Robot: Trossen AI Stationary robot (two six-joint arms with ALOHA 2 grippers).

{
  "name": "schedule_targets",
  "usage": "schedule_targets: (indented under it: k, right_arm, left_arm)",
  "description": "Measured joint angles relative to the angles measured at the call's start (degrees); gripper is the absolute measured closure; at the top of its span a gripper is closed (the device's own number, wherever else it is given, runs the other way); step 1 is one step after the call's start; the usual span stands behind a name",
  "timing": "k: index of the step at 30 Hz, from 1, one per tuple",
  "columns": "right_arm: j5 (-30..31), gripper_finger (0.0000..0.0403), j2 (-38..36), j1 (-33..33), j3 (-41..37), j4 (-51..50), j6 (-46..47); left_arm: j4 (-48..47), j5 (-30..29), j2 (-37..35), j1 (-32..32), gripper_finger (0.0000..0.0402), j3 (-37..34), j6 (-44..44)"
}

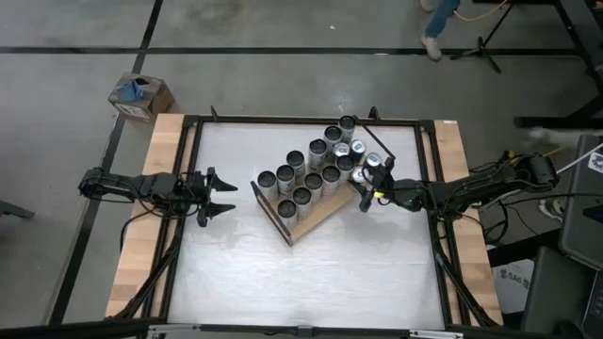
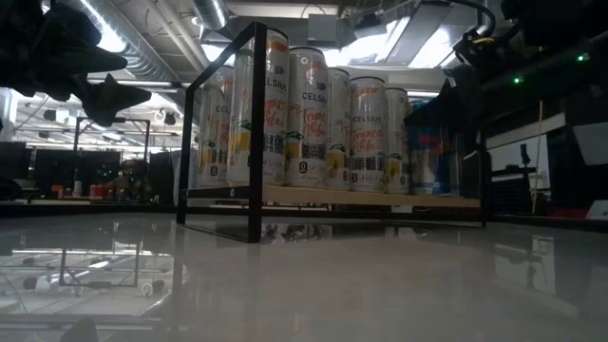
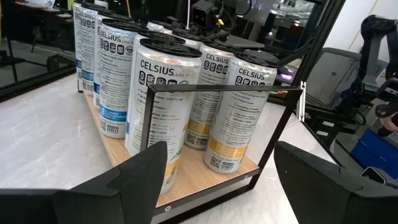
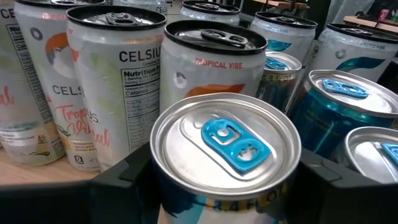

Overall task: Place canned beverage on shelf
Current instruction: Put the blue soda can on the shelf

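The shelf (image 1: pixel 316 218) is a light-brown board in a thin black frame, lying askew at the table's middle, and several tall Celsius cans (image 1: pixel 303 179) stand on it. It also shows in the left wrist view (image 3: pixel 205 182) and the low view (image 2: pixel 380 198). My right gripper (image 1: pixel 367 195) is at the shelf's right side, part open around a can with a silver top and a blue tab (image 4: pixel 227 140), next to other blue-tabbed cans (image 4: pixel 339 93). My left gripper (image 1: pixel 224 196) hangs open and empty left of the shelf, facing it (image 3: pixel 221 152). My right gripper has the can between its two open fingers (image 4: pixel 121 183), on opposite sides of the can's wall just below the top rim (image 4: pixel 166 194). The fingers come level from the table's right. The can is upright. I cannot tell whether its bottom stands on the board.
Pale wooden planks (image 1: pixel 141 217) run along both sides of the table. Bare white table (image 1: pixel 301 282) lies near the front edge. A cardboard box (image 1: pixel 141 94) sits on the floor at the far left, and a person's legs (image 1: pixel 438 28) show beyond the table.
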Motion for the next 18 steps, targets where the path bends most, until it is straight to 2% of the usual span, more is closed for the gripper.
schedule_targets:
  k: [18]
  right_arm:
    - [-1.1,0.0168,0.0,0.0,0.0,0.1,0.0]
  left_arm:
    - [0.0,0.0,0.0,0.0,0.0112,0.0,0.0]
